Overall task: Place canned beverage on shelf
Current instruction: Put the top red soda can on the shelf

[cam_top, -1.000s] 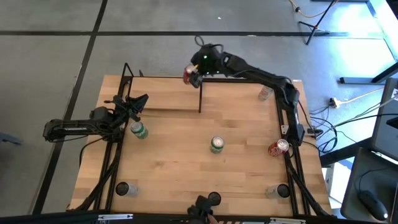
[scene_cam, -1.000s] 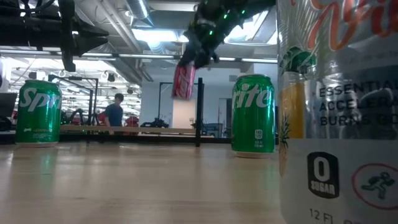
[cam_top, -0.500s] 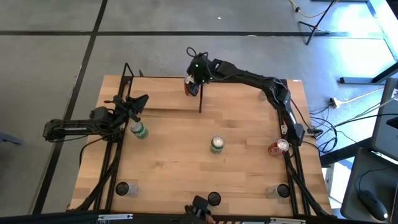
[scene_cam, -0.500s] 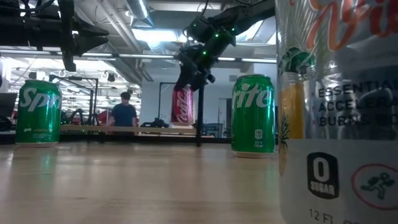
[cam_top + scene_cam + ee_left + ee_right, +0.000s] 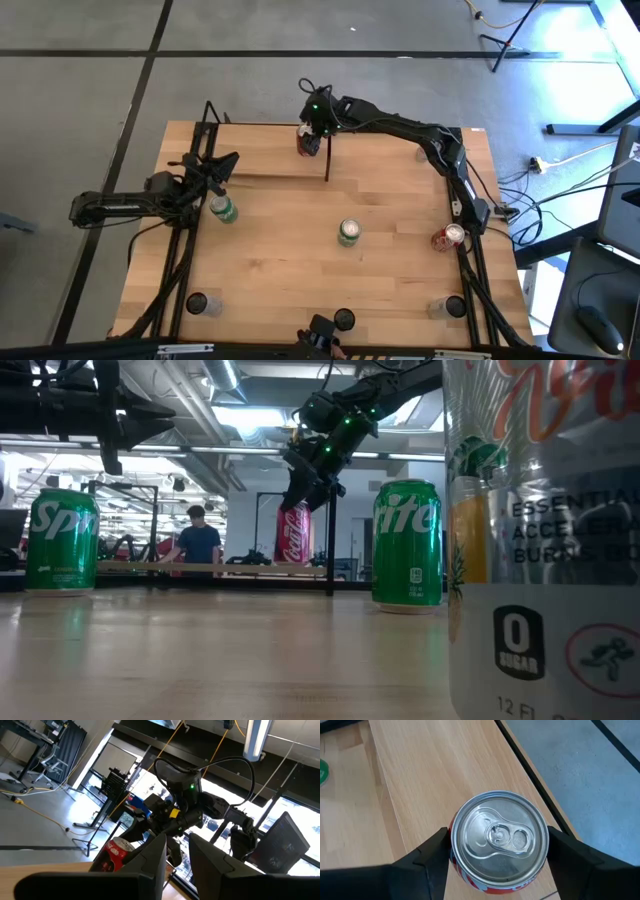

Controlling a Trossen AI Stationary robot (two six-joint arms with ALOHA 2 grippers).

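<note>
A red cola can [image 5: 308, 141] stands upright on the light-wood shelf board [image 5: 262, 152] at the table's far side, by a black corner upright [image 5: 327, 157]. In the low view the can [image 5: 293, 533] has its base on the plank [image 5: 200, 568]. My right gripper [image 5: 314, 127] is above the can, shut on it; its wrist view looks down on the can's silver lid [image 5: 499, 835]. My left gripper [image 5: 226, 166] is open and empty, off the shelf's left end, above a green can [image 5: 224, 210]. My right gripper pinches the red can's upper wall just below the rim [image 5: 453, 851] between its two fingers [image 5: 431, 856], one on each opposite side. The fingers come from above, pointing down. The can is upright, its base on the shelf board.
A second green can [image 5: 348, 232] stands mid-table, another red can [image 5: 447, 237] at the right edge, and a tall can [image 5: 545, 540] right at the low camera. Small round objects [image 5: 196, 303] stand along the near edge. A person [image 5: 198, 543] is in the room behind.
My right gripper has gone down and a little toward the table's near edge with the red can. The can hung tilted and clear a second ago; it now stands upright on the shelf board. The gripper still holds it.
</note>
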